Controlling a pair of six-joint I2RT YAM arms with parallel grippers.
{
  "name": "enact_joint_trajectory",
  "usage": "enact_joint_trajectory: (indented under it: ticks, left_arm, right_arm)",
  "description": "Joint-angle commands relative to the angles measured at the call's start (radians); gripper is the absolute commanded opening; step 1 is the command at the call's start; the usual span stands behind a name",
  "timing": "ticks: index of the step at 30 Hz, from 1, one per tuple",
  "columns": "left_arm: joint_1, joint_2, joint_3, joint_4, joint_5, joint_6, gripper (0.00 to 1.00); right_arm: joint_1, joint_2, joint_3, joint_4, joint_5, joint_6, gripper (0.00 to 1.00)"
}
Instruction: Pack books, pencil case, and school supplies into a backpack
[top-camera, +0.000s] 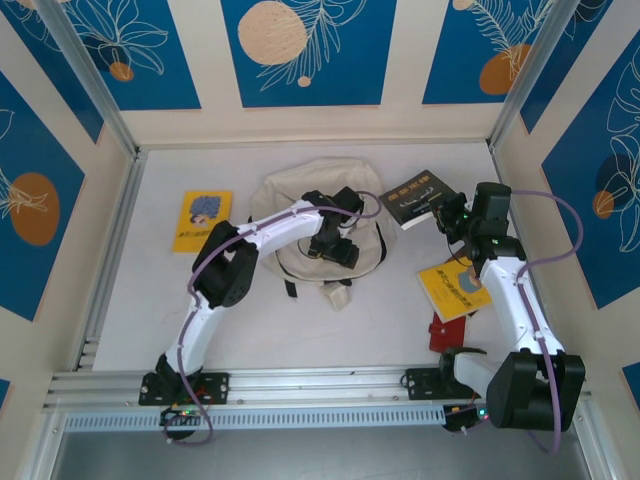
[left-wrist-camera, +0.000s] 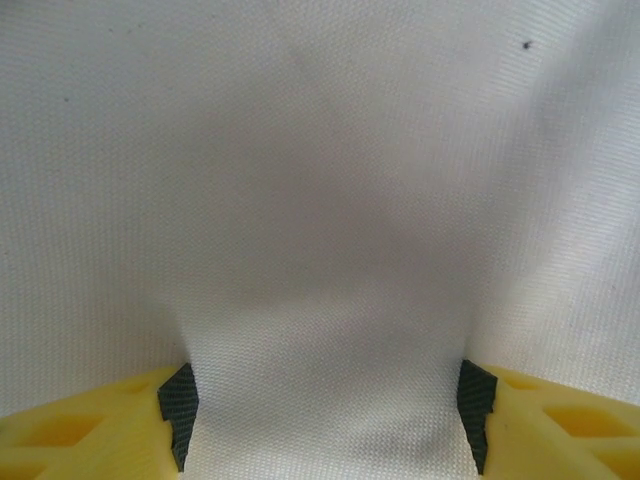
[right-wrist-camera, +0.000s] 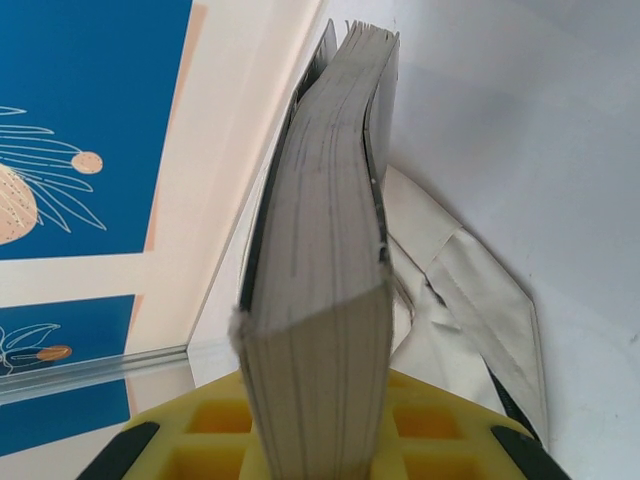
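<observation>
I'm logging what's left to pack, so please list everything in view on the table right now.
backpack: one, cream-white, middle of the table
left yellow book: one, yellow, lying left of the backpack
right yellow book: one, yellow, at right, partly under the right arm
black book: one, black with white print, right of the backpack
red item: one, red, near right, mostly hidden; cannot tell what it is
left gripper: open, over the backpack
right gripper: shut on the black book
</observation>
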Motion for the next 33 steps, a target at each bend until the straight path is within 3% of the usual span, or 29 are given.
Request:
enact_joint_trajectory:
  ticks: [1,5,12,25,33]
  left_arm:
    - [-0.014,0.034,0.019,-0.064,0.047,0.031,0.72]
    - [-0.014,0.08,0.019,-0.088,0.003,0.022,0.69]
    - [-0.013,0.064,0.014,-0.081,-0.027,0.015,0.39]
    - [0.032,-0.112,0.062,-0.048,-0.049,0.04,0.02]
    - [0.074,-0.225,0.071,0.038,-0.082,0.024,0.0]
  right_arm:
    - [-0.011,-0.036,0.001,0.052,-0.034,0.002,0.0]
    - [-0.012,-0.034,0.002,0.051,-0.033,0.0,0.0]
    - [-0.014,-0.034,0.003,0.048,-0.034,0.0,0.0]
    - [-0.025,-0.089,0.005,-0.023,-0.021,-0.048,0.0]
    - [-0.042,-0.214,0.021,-0.178,0.022,-0.127,0.0]
